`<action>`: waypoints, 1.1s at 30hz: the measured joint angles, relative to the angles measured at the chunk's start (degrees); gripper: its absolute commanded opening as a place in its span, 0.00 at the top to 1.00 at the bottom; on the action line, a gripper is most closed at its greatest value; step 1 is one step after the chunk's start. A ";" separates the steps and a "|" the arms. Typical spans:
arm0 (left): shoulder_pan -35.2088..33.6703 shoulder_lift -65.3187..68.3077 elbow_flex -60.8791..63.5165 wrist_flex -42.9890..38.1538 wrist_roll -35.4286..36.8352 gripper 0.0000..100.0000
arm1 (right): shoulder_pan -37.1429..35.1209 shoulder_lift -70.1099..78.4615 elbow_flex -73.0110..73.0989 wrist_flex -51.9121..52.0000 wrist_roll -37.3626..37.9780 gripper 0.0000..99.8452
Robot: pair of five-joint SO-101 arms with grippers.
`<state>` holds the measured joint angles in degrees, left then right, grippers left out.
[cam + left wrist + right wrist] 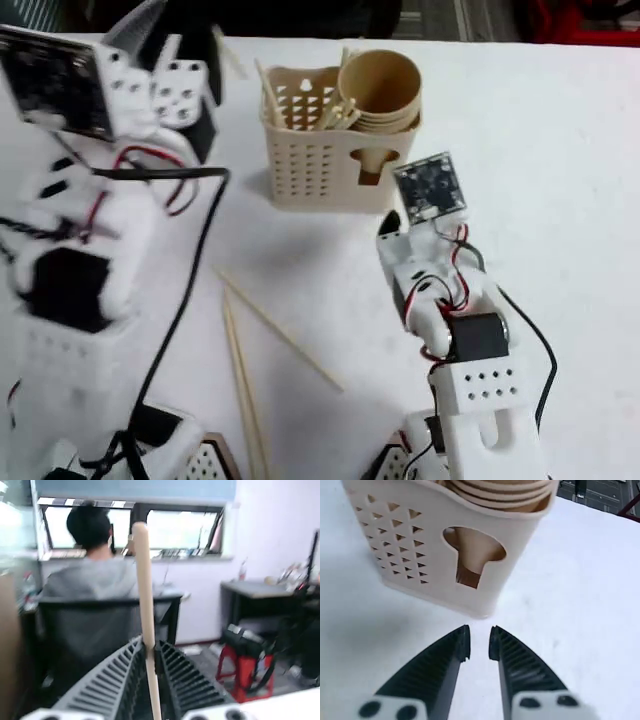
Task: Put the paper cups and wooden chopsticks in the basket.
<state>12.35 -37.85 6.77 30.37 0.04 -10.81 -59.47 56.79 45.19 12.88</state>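
Cups (380,85) stacked in the basket (320,170).
My left gripper (149,648) clamps one chopstick (142,575); my right gripper (479,642) sits just beside the basket, fingers slightly apart.

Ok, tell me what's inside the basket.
The basket holds a stack of paper cups and a few leaning chopsticks. Its walls mostly hide their lower ends and the basket floor.

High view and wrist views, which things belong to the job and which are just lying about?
Part of the job:
basket
paper cups stacked in it
standing chopsticks in it
loose chopsticks on the table
held chopstick in the left gripper

Just lying about, in the room behind:
black chair
red stool
desk
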 measured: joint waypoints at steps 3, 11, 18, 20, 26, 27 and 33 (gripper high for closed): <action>2.55 0.26 4.84 -8.62 0.00 0.98 | 1.93 0.00 0.35 -0.88 -0.35 0.92; 4.84 12.66 6.07 -18.99 0.00 0.98 | 3.16 0.00 1.58 -1.05 -1.14 0.92; 4.84 20.40 6.86 -19.34 -0.53 0.98 | 3.16 0.00 1.85 -1.14 -1.41 0.92; 4.84 20.92 6.95 -17.58 -3.34 0.98 | 3.16 0.00 1.85 -1.14 -1.41 0.92; 4.84 20.92 6.95 -11.16 -8.35 0.86 | 3.16 0.00 1.85 -1.14 -1.49 0.92; 4.84 20.92 6.95 -10.11 -8.53 0.86 | 3.16 0.00 1.85 -1.14 -1.49 0.92; 4.66 20.92 5.19 -1.23 -8.62 0.85 | 3.16 0.00 1.85 -1.14 -1.49 0.92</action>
<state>17.01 -16.92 11.96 29.14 -8.57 -7.65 -59.47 58.64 44.04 11.38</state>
